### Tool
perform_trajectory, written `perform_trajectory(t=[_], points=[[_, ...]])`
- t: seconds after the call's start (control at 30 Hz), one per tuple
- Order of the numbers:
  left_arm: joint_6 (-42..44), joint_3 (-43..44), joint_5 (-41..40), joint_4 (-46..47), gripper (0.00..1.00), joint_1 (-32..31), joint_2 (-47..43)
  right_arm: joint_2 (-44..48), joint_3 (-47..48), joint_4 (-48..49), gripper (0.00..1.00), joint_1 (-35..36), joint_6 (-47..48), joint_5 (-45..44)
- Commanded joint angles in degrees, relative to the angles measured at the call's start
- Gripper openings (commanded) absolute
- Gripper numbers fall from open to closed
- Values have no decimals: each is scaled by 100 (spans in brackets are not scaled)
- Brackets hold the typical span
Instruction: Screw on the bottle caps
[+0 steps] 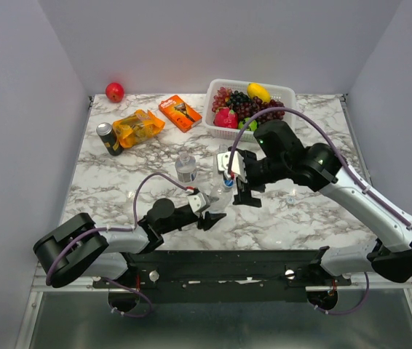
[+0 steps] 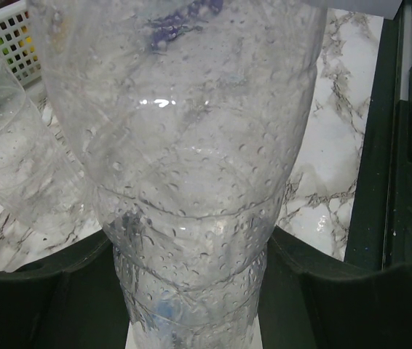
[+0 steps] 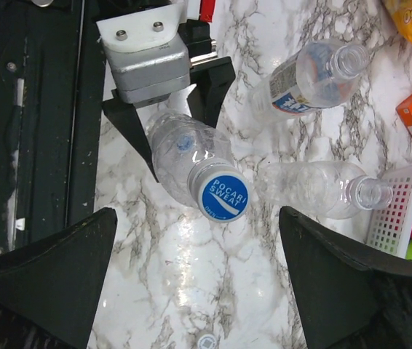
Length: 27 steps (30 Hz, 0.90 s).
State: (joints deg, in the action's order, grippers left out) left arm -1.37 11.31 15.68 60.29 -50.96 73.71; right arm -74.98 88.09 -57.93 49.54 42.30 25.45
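The capped bottle (image 3: 177,156) is pinched by its body between the black fingers of the left gripper (image 3: 178,138), which is closed upon it from both sides. It is held with the neck up, and a blue cap (image 3: 224,196) is seated on the neck; whether the cap is tight cannot be told. The right gripper (image 1: 244,193) is held above this bottle with its fingers spread wide, and nothing is touched by them. In the right wrist view the blue cap is seen between the two fingers, apart from both. Two bottles with open necks are seen just beyond: a labelled bottle (image 3: 311,76) and a plain bottle (image 3: 330,189), the latter near the basket (image 3: 402,218). A whitish cap (image 3: 206,340) is lying on the table (image 3: 184,291), near the capped bottle
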Motion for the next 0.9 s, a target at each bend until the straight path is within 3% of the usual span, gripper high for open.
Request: perform_trajectory(t=[0.0, 0.5, 0.87], points=[[-39, 178, 294, 0, 0, -2, -94, -87, -143, 519, 100, 100, 261, -286], [-716, 398, 330, -290, 0, 332, -94, -52, -565, 511, 100, 372, 577, -550], [-690, 381, 444, -246, 0, 394, -103, -192, -644, 379, 100, 372, 323, -919]])
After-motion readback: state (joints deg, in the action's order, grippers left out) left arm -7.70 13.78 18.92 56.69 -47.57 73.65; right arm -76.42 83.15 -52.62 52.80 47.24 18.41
